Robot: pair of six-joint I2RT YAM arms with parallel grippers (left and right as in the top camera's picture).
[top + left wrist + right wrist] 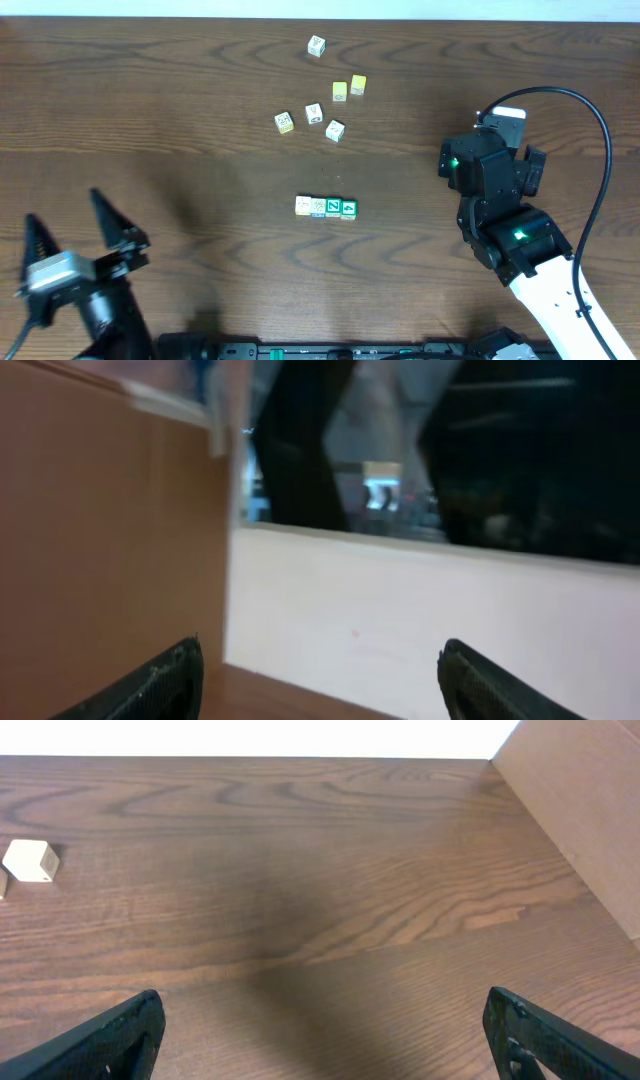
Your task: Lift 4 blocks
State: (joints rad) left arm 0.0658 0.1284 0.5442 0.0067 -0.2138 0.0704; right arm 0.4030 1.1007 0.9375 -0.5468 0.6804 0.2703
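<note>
Table: wood surface under your arms | right gripper: spread, empty, right of the row | left gripper: spread, empty, well apart at front-left | four blocks: touching in one central row, likely so you squeeze from the ends | loose cubes: beyond, ignore.
</note>
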